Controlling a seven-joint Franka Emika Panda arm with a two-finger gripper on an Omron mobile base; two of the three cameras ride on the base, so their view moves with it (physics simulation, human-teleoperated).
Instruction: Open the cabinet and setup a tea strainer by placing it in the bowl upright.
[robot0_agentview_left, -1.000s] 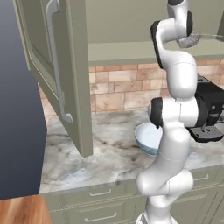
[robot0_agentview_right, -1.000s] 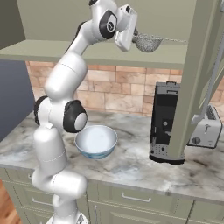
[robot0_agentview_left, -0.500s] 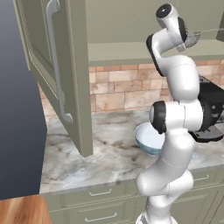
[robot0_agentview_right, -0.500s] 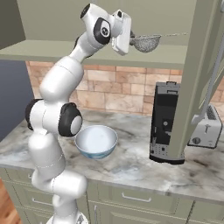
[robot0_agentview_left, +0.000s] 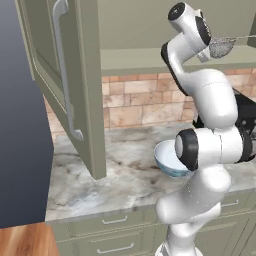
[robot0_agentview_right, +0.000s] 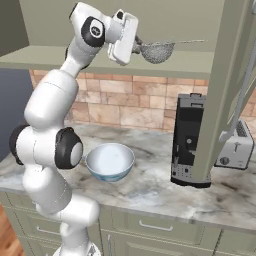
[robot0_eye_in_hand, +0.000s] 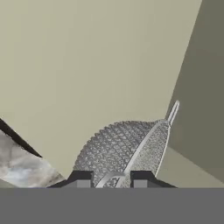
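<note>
The cabinet (robot0_agentview_left: 75, 85) is found already opened, its door swung wide to the left with the long bar handle showing. The first part of the task is therefore judged done.

The tool (robot0_agentview_right: 136, 46) is seen raised at the level of the cabinet shelf (robot0_agentview_right: 45, 57) and clenched on the strainer (robot0_agentview_right: 157, 51); in the hand view the two finger tips are closed on the rim at the near side of the mesh cup (robot0_eye_in_hand: 124, 151). The strainer is held clear of the shelf, with its mesh cup hanging below the rim and its thin wire handle (robot0_agentview_right: 187, 42) pointing away from the tool. From the left base view the strainer (robot0_agentview_left: 220, 47) is seen beside the wrist, in front of the open cabinet.

The bowl (robot0_agentview_right: 109, 161) is standing on the counter (robot0_agentview_right: 150, 185), well below the strainer, near the coffee machine (robot0_agentview_right: 188, 140). Nothing is seen in it.

What is judged left: the strainer is to be carried down over the bowl, set inside it upright, and released.
</note>
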